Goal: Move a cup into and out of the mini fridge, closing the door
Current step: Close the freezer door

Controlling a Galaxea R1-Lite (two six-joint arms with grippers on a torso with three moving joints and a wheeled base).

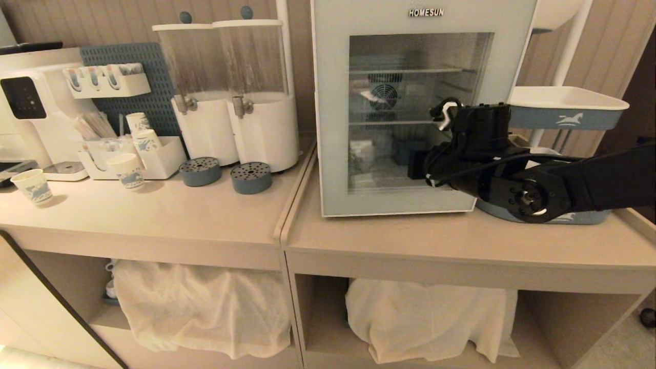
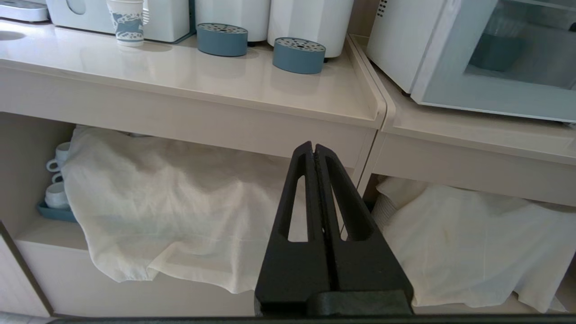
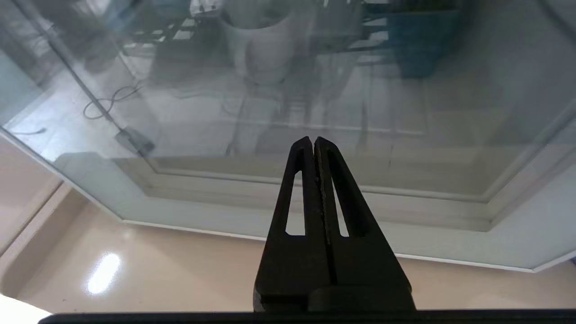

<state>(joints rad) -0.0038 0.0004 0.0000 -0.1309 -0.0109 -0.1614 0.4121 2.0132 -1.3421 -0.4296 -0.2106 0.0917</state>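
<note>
Head view: upright mini fridge (image 1: 333, 102), glass door (image 1: 415, 110) facing forward.

white towels (image 1: 205, 302) hiding lower shelves (stacked cups (image 2: 56, 180) barely peeking), fridge top cropped

My right gripper (image 3: 313, 143) is matt black plastic, smooth. The door (image 1: 405, 115) has a glossy glass window showing reflections, in a smooth white frame. The countertop (image 1: 410, 236) is beige, glossy and smooth. The cloth (image 2: 171, 202) below is soft, white and wrinkled. The drip trays (image 2: 299, 55) are matt blue.
</note>
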